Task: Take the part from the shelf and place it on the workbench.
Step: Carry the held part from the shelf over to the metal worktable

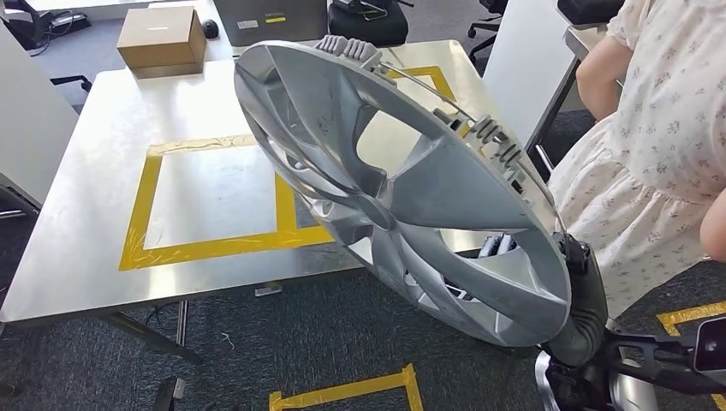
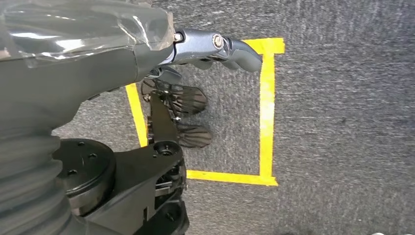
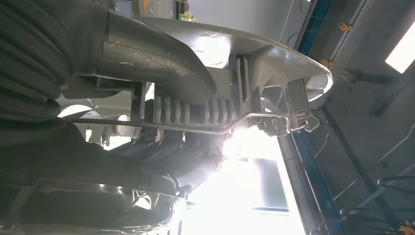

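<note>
The part [image 1: 402, 184] was a large silver wheel cover with curved spokes and a wire ring clipped round its back. We saw it held in the air, tilted steeply, its upper edge reaching over the near right portion of the workbench [image 1: 86, 214] and its lower edge hanging out past the bench's front edge above the dark carpet. It touched nothing but the hand that carried it.

That was our right hand [image 1: 501, 247], gripping the cover at its lower rim; in the head view dark fingers showed through an opening between the spokes, with the ribbed grey wrist cover just below. In the right wrist view the thick grey thumb [image 3: 161, 58] lay across the cover's rim and the darker fingers [image 3: 191, 156] curled behind the ribbed clips and wire ring (glare from a window washed out much of the finger detail).

Our left hand [image 2: 215, 49] hung over the carpet beside yellow floor tape [image 2: 266, 112], fingers open and holding nothing.

On the steel workbench a square of yellow tape [image 1: 210, 193] marked a bare patch, partly hidden behind the cover. A cardboard box [image 1: 161, 38] sat at the far edge. A person in a pale floral dress [image 1: 638, 171] stood just beside the bench's right end, close to the cover.
</note>
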### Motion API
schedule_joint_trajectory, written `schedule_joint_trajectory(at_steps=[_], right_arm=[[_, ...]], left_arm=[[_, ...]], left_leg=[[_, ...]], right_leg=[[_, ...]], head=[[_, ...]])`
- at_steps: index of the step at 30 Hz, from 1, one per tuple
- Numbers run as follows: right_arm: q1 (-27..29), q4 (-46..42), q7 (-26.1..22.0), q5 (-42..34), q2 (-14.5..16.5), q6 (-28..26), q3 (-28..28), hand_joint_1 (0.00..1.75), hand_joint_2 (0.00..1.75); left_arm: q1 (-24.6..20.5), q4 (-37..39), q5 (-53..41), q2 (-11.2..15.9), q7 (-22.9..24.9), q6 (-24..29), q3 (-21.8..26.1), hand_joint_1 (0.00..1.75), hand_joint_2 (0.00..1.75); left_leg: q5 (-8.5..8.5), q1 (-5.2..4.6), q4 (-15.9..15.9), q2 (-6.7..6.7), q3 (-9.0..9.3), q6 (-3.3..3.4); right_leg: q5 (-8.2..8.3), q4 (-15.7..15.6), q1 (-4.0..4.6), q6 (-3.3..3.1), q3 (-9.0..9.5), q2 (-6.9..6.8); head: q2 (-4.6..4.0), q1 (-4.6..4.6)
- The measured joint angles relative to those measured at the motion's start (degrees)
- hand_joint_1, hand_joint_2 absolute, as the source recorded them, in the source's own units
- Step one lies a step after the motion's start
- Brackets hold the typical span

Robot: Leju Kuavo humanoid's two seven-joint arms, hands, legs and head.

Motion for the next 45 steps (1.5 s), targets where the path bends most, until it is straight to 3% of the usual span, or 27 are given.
schedule_joint_trajectory(at_steps=[1, 3, 6, 9, 11, 12, 14, 15, 17, 20, 22, 24, 26, 27, 29, 30, 32, 36, 37, 40, 41, 42, 43, 45], right_arm=[[-0.02, 0.06, -0.01, -0.01, -0.04, 0.08, 0.03, 1.75, 1.75], [-0.19, 0.15, -0.03, -0.15, -0.09, 0.22, 0.1, 1.75, 1.75], [-0.45, 0.23, -0.04, -0.41, -0.11, 0.3, 0.13, 1.75, 1.75], [-0.59, 0.73, -0.06, -0.63, -0.13, 0.41, 0.21, 1.75, 1.75], [-0.66, 1.16, -0.07, -0.8, -0.14, 0.54, 0.38, 1.75, 1.75], [-0.73, 1.38, -0.07, -0.88, -0.14, 0.58, 0.47, 1.75, 1.75], [-1.01, 1.73, -0.06, -0.97, -0.13, 0.63, 0.71, 1.75, 1.75], [-1.25, 1.86, -0.04, -0.98, -0.11, 0.64, 0.86, 1.75, 1.75], [-1.77, 2.08, 0.02, -0.99, -0.07, 0.63, 1.28, 1.75, 1.75], [-2.2, 2.26, 0.08, -0.97, -0.01, 0.62, 1.74, 1.75, 1.75], [-2.51, 2.35, 0.08, -0.97, -0.03, 0.62, 1.85, 1.75, 1.75], [-2.67, 2.56, 0.08, -0.97, -0.04, 0.62, 1.96, 1.75, 1.75], [-2.64, 2.82, 0.08, -0.97, -0.04, 0.62, 2.07, 1.75, 1.75], [-2.66, 2.92, 0.08, -0.97, -0.05, 0.62, 2.11, 1.75, 1.75], [-2.73, 3.01, 0.09, -0.96, -0.05, 0.61, 2.16, 1.75, 1.75], [-2.78, 3.02, 0.11, -0.93, -0.05, 0.55, 2.19, 1.75, 1.75], [-2.86, 3.02, 0.26, -0.64, -0.04, 0.28, 2.25, 1.75, 1.75], [-3.29, 3.03, 1.05, 1.18, 0.02, -1.41, 2.61, 1.75, 1.75], [-3.52, 3.07, 1.17, 1.82, 0.04, -2.09, 2.8, 1.75, 1.75], [-4.06, 3.55, 0.69, 3.7, -0.03, -3.66, 3.35, 1.75, 1.75], [-4.11, 3.78, 0.32, 4.41, -0.07, -4.06, 3.44, 1.75, 1.75], [-4.12, 3.99, -0.13, 5.26, -0.11, -4.46, 3.5, 1.75, 1.75], [-4.13, 4.19, -0.65, 6.15, -0.16, -4.76, 3.51, 1.75, 1.75], [-4.15, 4.46, -1.72, 7.68, -0.3, -5.15, 3.47, 1.75, 1.75]], left_arm=[[0.06, 0.01, 0.01, -0.05, 0.05, -0.05, 0.02, 0.0, 1.75], [0.14, 0.0, 0.05, -0.11, 0.17, -0.17, 0.06, 0.0, 1.75], [0.05, -0.01, 0.07, -0.14, 0.22, -0.26, 0.13, 0.0, 1.75], [0.13, 0.0, 0.11, -0.1, 0.22, -0.2, 0.17, 0.0, 1.75], [0.24, 0.01, 0.14, -0.13, 0.23, -0.17, 0.24, 0.0, 1.75], [0.24, 0.01, 0.14, -0.14, 0.23, -0.18, 0.33, 0.0, 1.75], [0.21, 0.01, 0.14, -0.13, 0.22, -0.22, 0.59, 0.0, 1.75], [0.17, 0.01, 0.15, -0.12, 0.22, -0.26, 0.7, 0.0, 1.75], [0.08, 0.0, 0.15, -0.12, 0.19, -0.34, 0.86, 0.0, 1.75], [0.1, -0.01, 0.16, -0.19, 0.11, -0.38, 1.01, 0.0, 1.75], [0.09, -0.01, 0.16, -0.28, 0.08, -0.4, 1.03, 0.0, 1.75], [0.08, -0.01, 0.16, -0.35, 0.07, -0.42, 1.04, 0.0, 1.75], [0.11, -0.01, 0.16, -0.39, 0.08, -0.42, 1.04, 0.0, 1.75], [0.11, -0.01, 0.16, -0.42, 0.08, -0.42, 1.04, 0.0, 1.75], [0.11, -0.01, 0.16, -0.52, 0.07, -0.46, 1.04, 0.0, 1.75], [0.11, -0.01, 0.16, -0.57, 0.06, -0.49, 1.05, 0.0, 1.75], [0.17, -0.01, 0.19, -0.6, 0.03, -0.55, 1.08, 0.0, 1.75], [0.51, 0.14, 0.15, -0.67, 0.18, -0.41, 1.14, 0.0, 1.75], [0.58, 0.28, 0.11, -0.68, 0.41, -0.31, 1.15, 0.0, 1.75], [1.16, 1.18, 0.07, -0.74, 1.79, 0.04, 1.15, 0.0, 1.75], [1.52, 1.56, 0.1, -0.81, 2.26, 0.19, 1.15, 0.0, 1.75], [1.87, 1.94, 0.23, -0.89, 2.68, 0.42, 1.17, 0.0, 1.75], [2.18, 2.32, 0.39, -0.96, 3.05, 0.63, 1.23, 0.0, 1.75], [2.57, 3.04, 0.74, -1.05, 3.49, 0.9, 1.43, 0.0, 1.75]], left_leg=[[-0.26, -0.03, 0.04, -0.03, 0.01, -0.2], [-0.57, -0.08, 0.05, -0.07, -0.05, -0.6], [-2.02, -0.06, 2.41, 0.28, -1.08, -1.47], [-5.98, 0.54, 12.23, 0.68, -6.23, -2.5], [-6.06, 0.89, 15.44, 0.81, -8.81, -2.95], [-4.46, 1.01, 13.99, 0.92, -8.68, -3.01], [0.31, 1.08, 6.74, 1.12, -6.04, -2.69], [1.78, 0.95, 3.23, 1.22, -4.66, -2.39], [2.53, 0.58, -0.07, 1.23, -3.4, -1.74], [3.08, 0.55, -1.24, 1.16, -2.67, -0.86], [3.66, 0.83, -2.12, 1.2, -1.92, -0.39], [3.73, 0.74, -2.2, 1.21, -1.91, -0.23], [3.68, 0.69, -2.15, 1.17, -1.97, -0.22], [3.65, 0.69, -2.08, 1.12, -1.97, -0.26], [3.44, 0.7, -1.7, 0.95, -2.0, -0.57], [3.2, 0.58, -1.29, 0.87, -2.15, -0.87], [2.82, 0.38, -0.61, 0.79, -2.47, -1.47], [1.72, 0.71, 0.8, 0.89, -3.22, -2.56], [0.34, 0.83, 2.85, 0.98, -4.16, -2.89], [-4.88, 1.13, 13.85, 1.15, -9.16, -3.62], [-5.35, 1.18, 16.05, 1.16, -10.18, -3.69], [-4.66, 1.2, 15.91, 1.17, -10.11, -3.65], [-3.03, 1.21, 13.45, 1.17, -8.92, -3.5], [0.51, 1.09, 5.28, 1.17, -4.81, -2.92]], right_leg=[[1.59, -1.54, 0.17, -0.55, 0.24, -0.04], [2.13, -2.03, 0.41, -1.96, 0.45, -0.08], [2.07, -2.77, -0.3, -2.57, 1.6, -0.14], [1.55, -2.96, -0.48, -3.25, 2.66, -0.15], [1.23, -2.94, -0.48, -3.53, 3.14, -0.1], [1.07, -2.94, -0.47, -3.56, 3.42, -0.05], [0.77, -2.97, -0.46, -3.42, 4.02, 0.06], [0.67, -2.97, -0.39, -3.28, 4.17, 0.11], [0.54, -2.98, -0.3, -2.83, 4.08, 0.16], [0.17, -2.72, -0.21, -1.88, 3.82, 0.1], [-1.82, 1.15, -0.25, -1.87, 2.02, 0.01], [-5.05, 9.06, -0.48, -2.08, -1.82, -0.01], [-6.41, 14.06, -0.72, -1.58, -4.44, -0.03], [-5.76, 13.24, -0.85, -1.02, -4.13, -0.05], [-2.68, 5.65, -1.15, 0.14, -0.45, -0.2], [-1.29, 1.74, -1.18, 0.3, 1.57, -0.28], [0.02, -2.09, -1.09, -0.29, 3.54, -0.37], [0.4, -2.3, -1.2, -1.94, 3.57, -0.34], [0.47, -2.38, -1.35, -2.24, 3.6, -0.36], [0.44, -2.37, -1.23, -2.61, 3.54, -0.38], [0.43, -2.35, -1.18, -2.62, 3.55, -0.37], [0.41, -2.35, -1.15, -2.61, 3.59, -0.34], [0.4, -2.34, -1.13, -2.6, 3.66, -0.31], [0.37, -2.34, -0.98, -2.54, 3.73, -0.25]], head=[[0.0, -0.05], [0.0, -0.12], [0.0, -0.15], [0.0, -0.22], [0.0, -0.23], [0.0, -0.23], [0.0, -0.22], [0.0, -0.2], [0.0, -0.19], [0.0, -0.15], [0.0, -0.08], [0.0, -0.05], [0.0, -0.06], [0.0, -0.05], [0.0, -0.04], [0.0, -0.05], [0.0, -0.1], [0.0, -0.14], [0.0, -0.15], [0.0, -0.19], [0.0, -0.19], [0.0, -0.19], [0.0, -0.19], [0.0, -0.18]])
